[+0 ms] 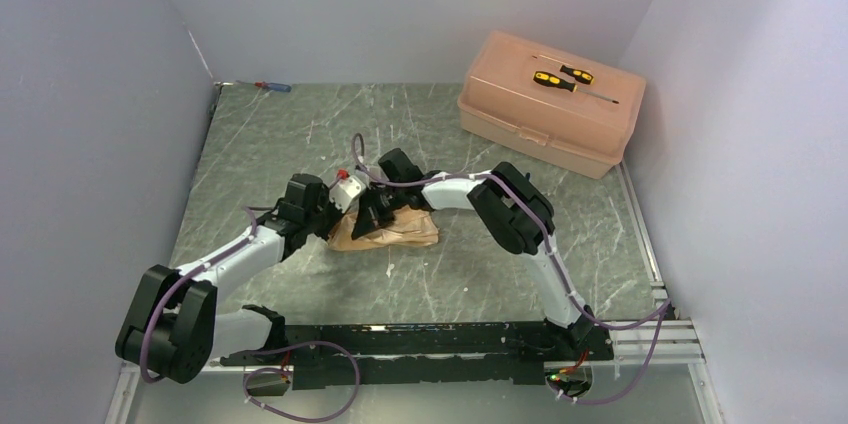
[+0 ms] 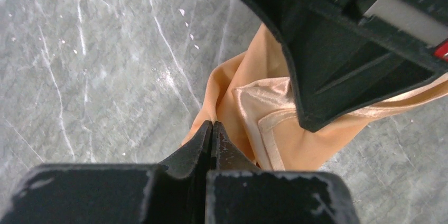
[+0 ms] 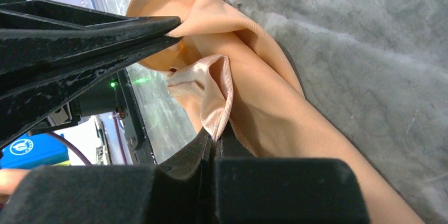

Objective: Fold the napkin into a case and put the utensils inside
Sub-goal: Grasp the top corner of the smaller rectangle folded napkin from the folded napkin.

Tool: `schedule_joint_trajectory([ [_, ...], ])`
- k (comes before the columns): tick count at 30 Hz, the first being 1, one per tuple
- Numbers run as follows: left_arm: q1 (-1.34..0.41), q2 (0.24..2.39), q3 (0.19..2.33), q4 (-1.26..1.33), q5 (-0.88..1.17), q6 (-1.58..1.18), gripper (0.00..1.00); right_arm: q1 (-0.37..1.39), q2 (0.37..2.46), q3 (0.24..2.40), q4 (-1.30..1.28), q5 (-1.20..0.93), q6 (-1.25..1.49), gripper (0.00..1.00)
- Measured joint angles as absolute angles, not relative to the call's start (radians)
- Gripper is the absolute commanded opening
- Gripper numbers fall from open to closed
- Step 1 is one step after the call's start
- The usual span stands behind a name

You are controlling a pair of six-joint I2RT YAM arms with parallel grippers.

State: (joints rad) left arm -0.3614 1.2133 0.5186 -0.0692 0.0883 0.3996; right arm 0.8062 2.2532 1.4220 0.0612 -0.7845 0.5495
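Grey marbled table [image 1: 480,264], enclosed by white walls. Pink plastic box [image 1: 548,109] stands at the far right corner. The napkin [image 1: 400,234], bunched and partly folded, lies well apart from the box, to its left and nearer the arm bases, with its long axis running left to right in the top view. Left gripper [image 2: 212,129] and right gripper [image 3: 214,138] are each pressed together, pinching a napkin edge.
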Motion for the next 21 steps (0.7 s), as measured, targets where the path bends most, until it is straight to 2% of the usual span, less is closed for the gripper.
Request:
schedule_joint_trajectory([
  [15,-0.361,1.192,0.552,-0.063,0.162,0.398,0.03,0.806,2.339,1.603,-0.112,-0.829,0.525,0.0],
  [21,-0.361,1.153,0.513,-0.054,0.176,0.451,0.03,0.806,2.408,1.744,-0.168,-0.86,0.527,0.0],
])
